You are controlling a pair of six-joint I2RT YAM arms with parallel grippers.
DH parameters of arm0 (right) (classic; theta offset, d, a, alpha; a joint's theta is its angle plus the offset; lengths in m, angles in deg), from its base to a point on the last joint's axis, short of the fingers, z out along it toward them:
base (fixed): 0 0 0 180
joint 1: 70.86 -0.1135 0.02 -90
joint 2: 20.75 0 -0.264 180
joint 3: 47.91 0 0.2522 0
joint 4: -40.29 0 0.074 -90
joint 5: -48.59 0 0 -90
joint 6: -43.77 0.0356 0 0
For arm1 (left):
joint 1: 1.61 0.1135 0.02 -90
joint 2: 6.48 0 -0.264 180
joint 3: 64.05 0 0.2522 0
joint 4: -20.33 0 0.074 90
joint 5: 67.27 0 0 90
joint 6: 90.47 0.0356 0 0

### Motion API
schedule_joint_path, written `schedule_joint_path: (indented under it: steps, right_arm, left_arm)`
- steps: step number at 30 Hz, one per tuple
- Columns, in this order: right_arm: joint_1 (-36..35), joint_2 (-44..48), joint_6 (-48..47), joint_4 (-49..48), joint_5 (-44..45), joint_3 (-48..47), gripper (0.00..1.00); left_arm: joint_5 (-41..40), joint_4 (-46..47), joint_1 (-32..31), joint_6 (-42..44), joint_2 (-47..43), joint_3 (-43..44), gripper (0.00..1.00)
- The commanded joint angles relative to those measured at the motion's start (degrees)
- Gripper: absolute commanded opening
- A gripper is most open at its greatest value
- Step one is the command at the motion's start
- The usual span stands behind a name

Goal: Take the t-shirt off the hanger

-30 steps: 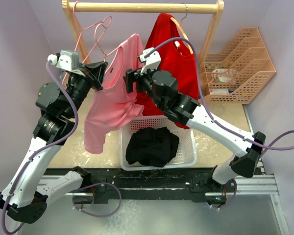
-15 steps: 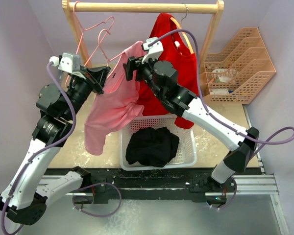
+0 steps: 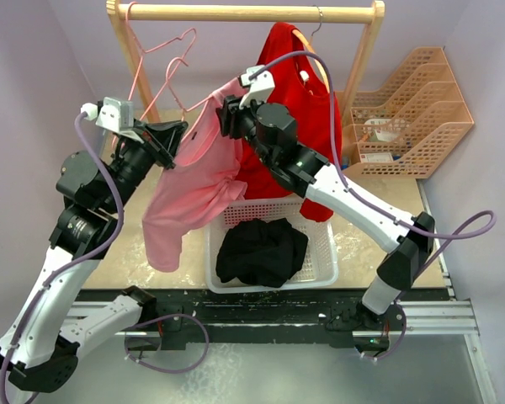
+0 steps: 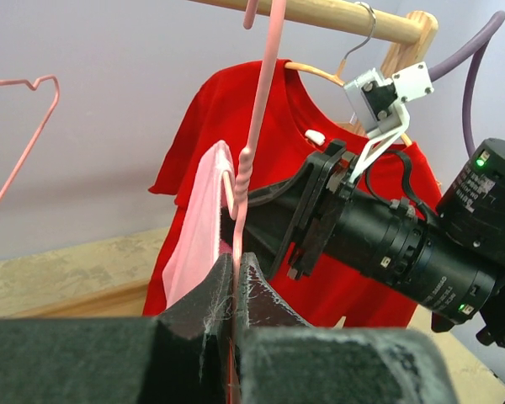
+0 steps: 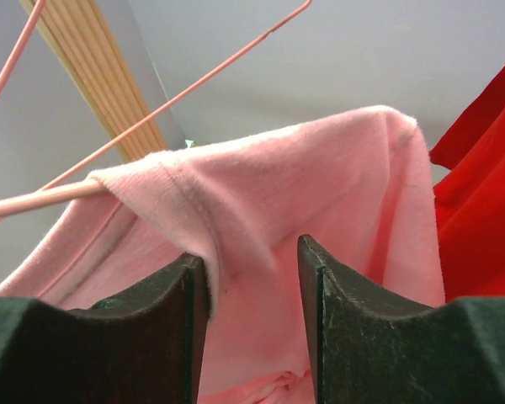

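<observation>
Right fingers (image 5: 353,320) have narrowed around the pink t-shirt (image 5: 320,185).

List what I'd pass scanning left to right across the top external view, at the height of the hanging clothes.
left gripper → pink t-shirt → red t-shirt → orange file tray

1. The right gripper (image 3: 225,114) moves toward the far rail, up to the shoulder of the pink t-shirt (image 3: 194,181), and its jaws draw narrower, one on each side of that cloth
2. The right arm's elbow swings left
3. The left gripper (image 3: 170,139) eases slightly left and nearer with the pink hanger (image 4: 255,101)
4. The pink t-shirt's far shoulder sags lower
</observation>
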Motion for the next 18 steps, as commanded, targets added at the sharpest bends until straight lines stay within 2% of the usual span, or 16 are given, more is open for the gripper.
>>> schedule_joint_path:
  steps: [1, 2, 3, 4, 5, 12, 18]
  right_arm:
    - [0.5, 3.7, -2.0, -4.0, 2.2, -1.3, 0.44]
    - [0.6, 4.0, -2.5, -4.0, 2.5, -1.3, 0.40]
    - [0.7, 4.4, -3.1, -4.0, 3.0, -1.3, 0.28]
    - [0.7, 4.7, -3.6, -3.9, 4.0, -1.4, 0.09]
    - [0.8, 5.1, -4.1, -4.0, 4.9, -1.5, 0.00]
    - [2.6, 6.5, -9.3, -3.6, 9.1, -2.5, 0.00]
    - [6.6, 5.2, -9.2, -1.0, 10.3, -5.6, 0.00]
  left_arm:
    - [0.2, 1.5, 0.2, -0.6, -2.0, -0.6, 0.00]
    - [0.0, 1.1, 0.2, -0.5, -2.2, -0.7, 0.00]
    - [-0.1, 0.5, 0.2, -0.4, -2.4, -0.8, 0.00]
    - [-0.2, 0.1, 0.2, -0.3, -2.5, -1.0, 0.00]
    - [-0.2, -0.4, 0.2, -0.3, -2.7, -1.1, 0.00]
    - [0.8, -5.0, 0.2, 0.9, -4.2, -1.6, 0.00]
    - [5.7, -7.8, 0.2, 1.7, -5.4, -1.1, 0.00]
